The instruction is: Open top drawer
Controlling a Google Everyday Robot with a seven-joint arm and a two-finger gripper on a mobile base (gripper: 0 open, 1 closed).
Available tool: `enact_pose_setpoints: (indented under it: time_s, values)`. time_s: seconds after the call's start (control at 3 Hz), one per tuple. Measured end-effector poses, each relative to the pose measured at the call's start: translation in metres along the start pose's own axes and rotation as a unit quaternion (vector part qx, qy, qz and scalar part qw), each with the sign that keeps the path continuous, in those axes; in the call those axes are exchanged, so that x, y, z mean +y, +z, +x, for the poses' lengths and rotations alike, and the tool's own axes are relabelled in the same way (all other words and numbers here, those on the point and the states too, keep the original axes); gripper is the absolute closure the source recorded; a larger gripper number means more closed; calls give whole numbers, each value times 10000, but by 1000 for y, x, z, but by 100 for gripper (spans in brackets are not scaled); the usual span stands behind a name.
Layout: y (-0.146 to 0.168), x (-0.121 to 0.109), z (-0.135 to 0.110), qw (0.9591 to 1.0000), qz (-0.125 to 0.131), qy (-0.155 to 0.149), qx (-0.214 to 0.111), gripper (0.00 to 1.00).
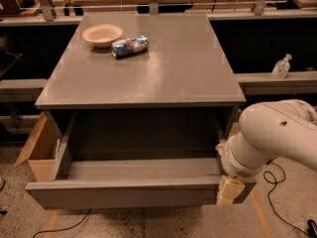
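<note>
The top drawer [124,195] stands pulled far out from under the grey counter. Its grey floor and inner walls show, and nothing lies inside it. Its flat grey front faces the camera near the bottom of the view. My gripper [229,191] hangs from the white arm [270,133] at the right end of the drawer front, its cream fingertips [230,188] against the front's right corner. The other drawer fronts are out of view.
A cream bowl [102,34] and a crumpled blue and white chip bag [130,45] lie at the back left of the counter top [163,68]. A cardboard box [38,143] stands on the floor left of the drawer. A sanitizer bottle [281,67] sits on the right ledge. Cables lie on the floor.
</note>
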State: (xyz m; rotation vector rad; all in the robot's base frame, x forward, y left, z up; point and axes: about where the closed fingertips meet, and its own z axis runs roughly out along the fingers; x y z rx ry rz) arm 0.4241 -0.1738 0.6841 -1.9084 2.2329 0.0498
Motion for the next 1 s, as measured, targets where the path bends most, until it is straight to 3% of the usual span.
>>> enact_pose_setpoints:
  time_s: [0.33, 1.0]
  values:
    - [-14, -13, 17, 9997, 159, 128, -157, 0]
    - [-37, -43, 76, 9966, 450, 524, -453, 0]
